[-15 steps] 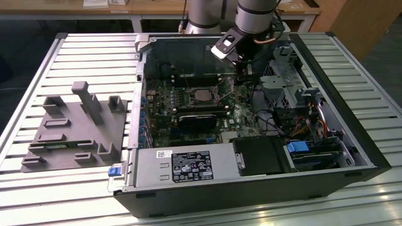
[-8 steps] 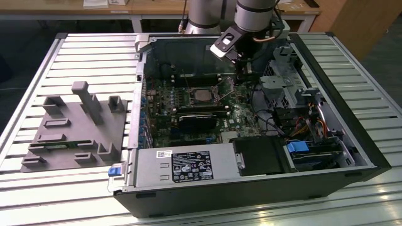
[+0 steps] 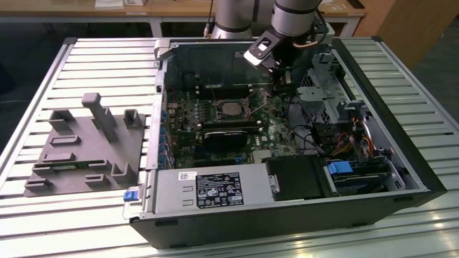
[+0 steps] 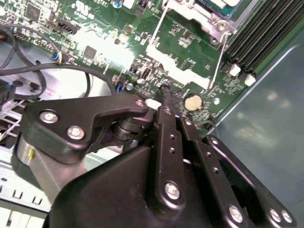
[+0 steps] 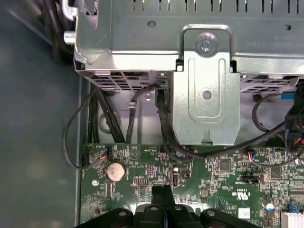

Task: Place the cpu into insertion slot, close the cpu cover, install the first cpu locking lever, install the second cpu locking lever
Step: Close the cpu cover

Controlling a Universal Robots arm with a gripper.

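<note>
1. The computer case (image 3: 401, 177) lies open on the slatted bench (image 3: 72, 226). In the exterior view the green board fills the middle of the case.
2. The chip (image 3: 231, 108) sits in its socket (image 3: 215, 109) on the board, a little above the middle of the case in the exterior view. Its pale metal top faces up.
3. A silvery metal frame (image 4: 192, 10) lies around the chip. I cannot tell if it is fully pressed down.
4. In the second wrist view two thin wire levers (image 4: 217, 59) run out from the socket over the board. I cannot tell if they are hooked.
5. The gripper (image 3: 278, 86) hangs down into the case at about 2 o'clock from the chip, near it but not over it.
6. In both wrist views the fingers (image 5: 156, 202) are pressed together, and nothing shows between them. The tips (image 4: 165, 92) are close above the board, near the round coin battery (image 4: 192, 101).
7. In the first wrist view a metal drive cage (image 5: 204, 95) stands beyond the battery, with black cables (image 5: 76, 137) coming down from under it to the board.
8. The grey power box (image 3: 208, 188) is at 6 o'clock from the chip, at the near wall of the case.
9. A grey plastic stand (image 3: 90, 145) rests on the bench at 9 o'clock from the case.
</note>
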